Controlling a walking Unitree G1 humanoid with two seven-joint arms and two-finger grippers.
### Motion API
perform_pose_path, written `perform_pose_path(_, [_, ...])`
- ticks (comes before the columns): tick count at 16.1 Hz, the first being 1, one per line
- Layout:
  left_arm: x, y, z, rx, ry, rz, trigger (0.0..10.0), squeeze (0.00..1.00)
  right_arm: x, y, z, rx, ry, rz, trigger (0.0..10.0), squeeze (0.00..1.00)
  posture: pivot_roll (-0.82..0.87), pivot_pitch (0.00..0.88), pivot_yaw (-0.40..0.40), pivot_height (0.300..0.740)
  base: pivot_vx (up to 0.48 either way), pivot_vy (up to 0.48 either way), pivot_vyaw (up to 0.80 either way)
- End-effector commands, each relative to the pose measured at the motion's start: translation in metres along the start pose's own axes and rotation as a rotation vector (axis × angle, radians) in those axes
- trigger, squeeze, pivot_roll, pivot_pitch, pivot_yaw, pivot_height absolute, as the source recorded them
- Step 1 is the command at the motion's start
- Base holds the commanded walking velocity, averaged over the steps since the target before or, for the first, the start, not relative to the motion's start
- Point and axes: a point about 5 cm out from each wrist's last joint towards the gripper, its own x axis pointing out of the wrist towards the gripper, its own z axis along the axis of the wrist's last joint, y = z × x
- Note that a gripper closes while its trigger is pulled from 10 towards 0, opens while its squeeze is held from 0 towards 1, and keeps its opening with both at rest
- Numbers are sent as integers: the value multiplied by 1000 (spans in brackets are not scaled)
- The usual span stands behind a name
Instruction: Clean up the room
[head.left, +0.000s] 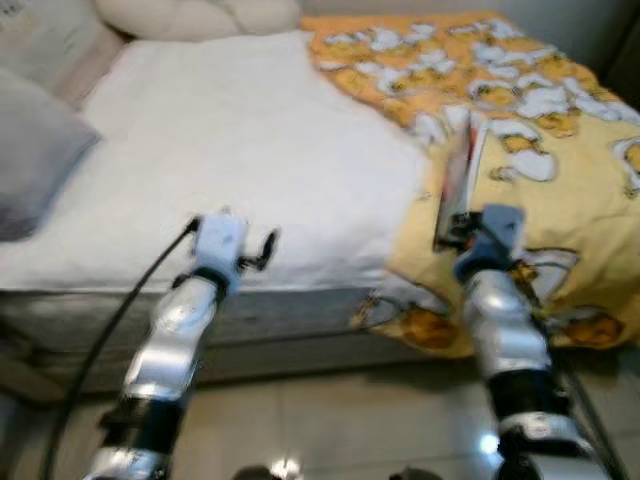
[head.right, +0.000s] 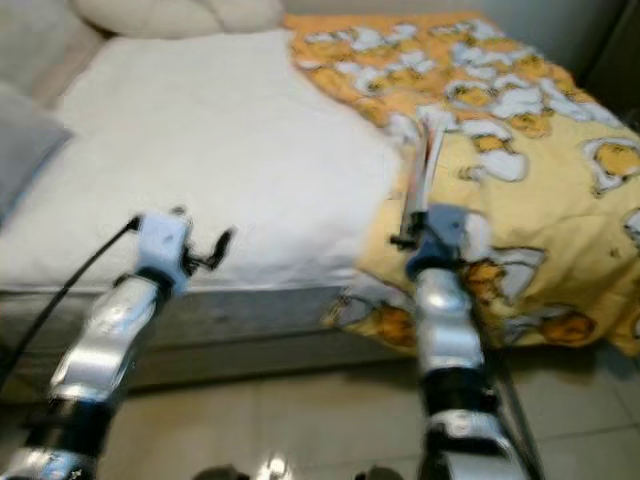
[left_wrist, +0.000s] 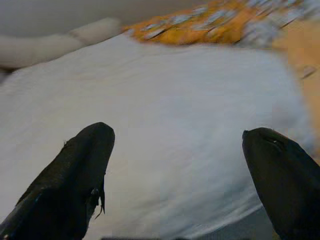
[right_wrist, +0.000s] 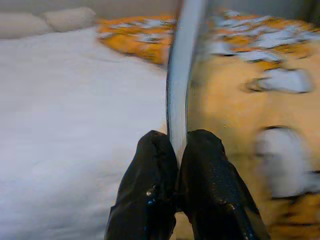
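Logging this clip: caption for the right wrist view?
Right hand shut on a thin flat silvery object, held above the white bed sheet and yellow patterned blanket.

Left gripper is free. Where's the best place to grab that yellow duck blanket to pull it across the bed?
Take the yellow blanket at its near corner, which hangs over the mattress edge, coming from the robot's side. That loose hem offers a fold to pinch. The open left gripper hovers nearby; the right gripper holds a thin flat object.

Matt white cloth sheet (head.left: 240, 140); printed yellow blanket (head.left: 540, 110); glossy floor (head.left: 330, 420).
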Motion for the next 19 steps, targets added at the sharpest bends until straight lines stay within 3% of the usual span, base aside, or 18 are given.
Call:
perform_pose_path(1, [3,-5,5,-8,-19,-12,10000,224,4,-2,18,-7,-72,3,10000,0,-47,0,34,740,0,480,0])
perform_pose_path(4, [3,-5,5,-24,-17,-2,10000,220,5,-1,18,-6,-72,11,10000,0,-44,0,29,740,0,442,0])
perform_pose_path(14, [2,1,8,-54,-46,27,10000,247,3,18,18,-15,-79,118,10000,0,-25,0,11,740,54,0,0])
perform_pose_path(19, [-1,2,5,-58,-42,32,10000,259,2,23,16,-40,-73,150,10000,0,-18,0,8,740,314,0,800])
